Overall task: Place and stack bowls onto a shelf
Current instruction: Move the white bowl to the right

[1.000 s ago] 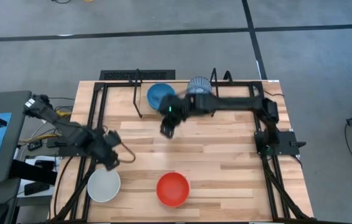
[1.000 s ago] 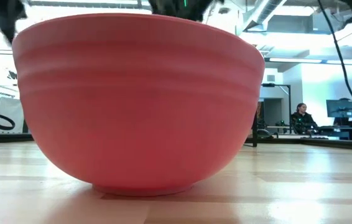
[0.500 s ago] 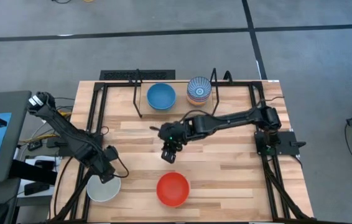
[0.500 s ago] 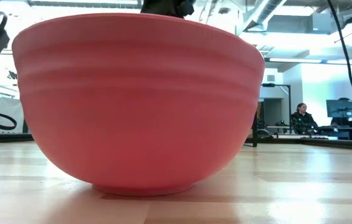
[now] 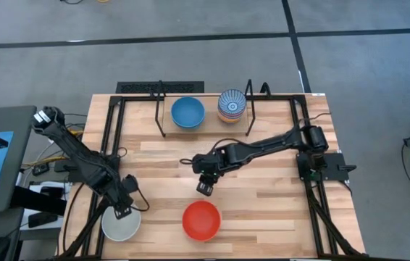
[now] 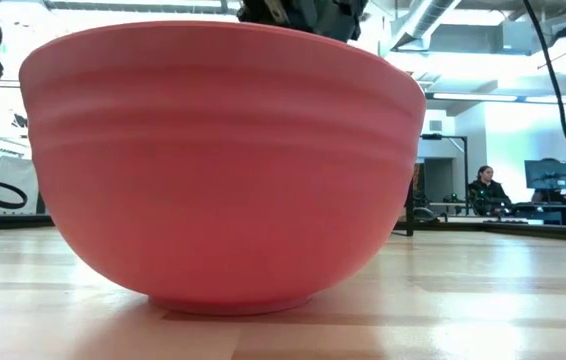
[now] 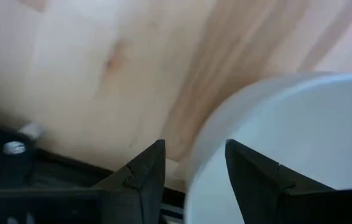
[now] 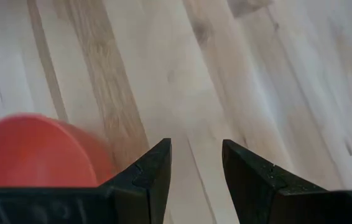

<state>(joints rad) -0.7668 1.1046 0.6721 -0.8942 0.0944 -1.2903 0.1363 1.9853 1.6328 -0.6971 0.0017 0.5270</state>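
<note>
Bowls are lying four in view: one white, one red, one plain blue and one patterned on a stack. Left gripper (image 5: pixel 126 211) is hovering part-open and empty, its fingers straddling the white bowl's (image 5: pixel 120 222) rim. Right gripper (image 5: pixel 205 188) is hanging part-open and empty, the red bowl (image 5: pixel 201 220) just ahead of it. Behind it, the blue bowl (image 5: pixel 187 112) and the patterned bowl (image 5: pixel 232 104) are sitting on the shelf (image 5: pixel 205 127). Each bowl is probably stiff, light and slippery, best pinched across the rim.
</note>
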